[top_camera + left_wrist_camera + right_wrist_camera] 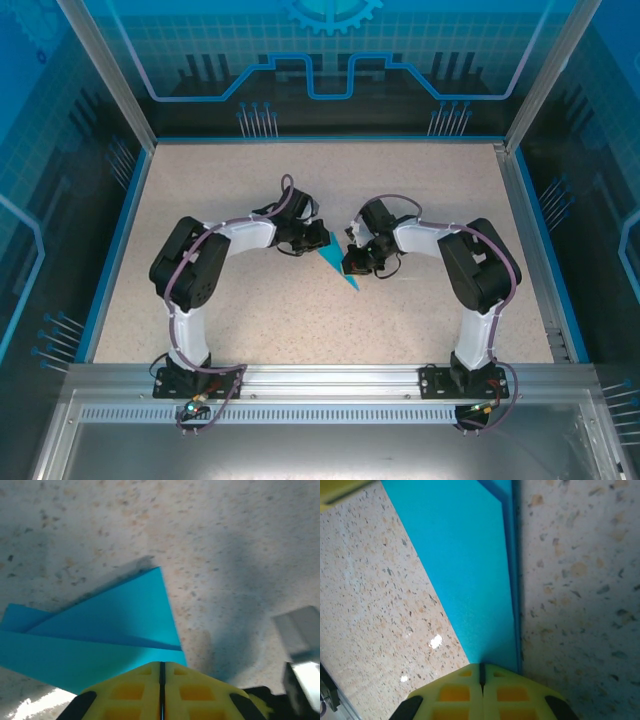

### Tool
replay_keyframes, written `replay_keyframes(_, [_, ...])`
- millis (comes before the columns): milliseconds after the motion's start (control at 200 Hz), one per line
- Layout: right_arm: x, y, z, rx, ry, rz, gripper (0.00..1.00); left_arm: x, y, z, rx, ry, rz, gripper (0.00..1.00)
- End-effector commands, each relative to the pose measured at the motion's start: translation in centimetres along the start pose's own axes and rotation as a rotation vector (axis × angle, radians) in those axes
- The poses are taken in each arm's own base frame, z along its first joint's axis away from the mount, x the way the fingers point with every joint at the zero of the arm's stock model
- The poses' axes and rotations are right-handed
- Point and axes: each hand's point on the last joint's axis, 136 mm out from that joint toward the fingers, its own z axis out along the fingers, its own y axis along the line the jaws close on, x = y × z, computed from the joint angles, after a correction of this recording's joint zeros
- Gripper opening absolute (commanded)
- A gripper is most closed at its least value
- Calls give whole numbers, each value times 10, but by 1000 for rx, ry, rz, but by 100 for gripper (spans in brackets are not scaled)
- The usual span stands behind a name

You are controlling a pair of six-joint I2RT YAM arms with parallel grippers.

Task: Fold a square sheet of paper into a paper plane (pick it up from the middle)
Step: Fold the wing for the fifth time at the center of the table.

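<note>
The blue paper plane (338, 266) lies flat in the middle of the desk (250, 320), right between the two arms. It is long and thin. Its pointy end aims at the near edge of the desk and a bit to the right, and its wide end aims away. The left fingers (312, 240) are by the wide end, and the right fingers (360, 262) are by the pointy half, so both arms are about as close. In the left wrist view the left fingers (135, 687) are pressed together, and the paper plane (110, 625) spreads out just in front of them. The right fingers (457, 690) are pressed together too, and the long fold runs straight away from their tips. I cannot tell if either pair is pinching the paper.
</note>
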Motion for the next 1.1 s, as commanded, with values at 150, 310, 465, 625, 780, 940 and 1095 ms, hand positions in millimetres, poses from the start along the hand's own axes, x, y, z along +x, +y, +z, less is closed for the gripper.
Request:
replay_keyframes(150, [-1,20,-14,-26,17,-48,4,15,27,21,-69,61,-78,10])
replay_keyframes(310, [-8,31,-2,-31,34,-73,4,17,30,25,-79,69,-89,9])
replay_keyframes(465, [-16,25,12,1,51,-47,4,17,30,26,-91,75,-83,9])
replay_keyframes(625, [-15,13,19,47,69,-24,3,20,36,27,-118,83,-89,9])
replay_keyframes(780, [-1,4,17,51,91,-6,3,21,42,26,-155,82,-93,10])
replay_keyframes(940, [21,-4,11,-1,100,14,2,22,48,26,-182,85,-97,10])
replay_keyframes(1095, [45,-11,4,-57,105,45,3,23,52,26,-200,89,-95,9])
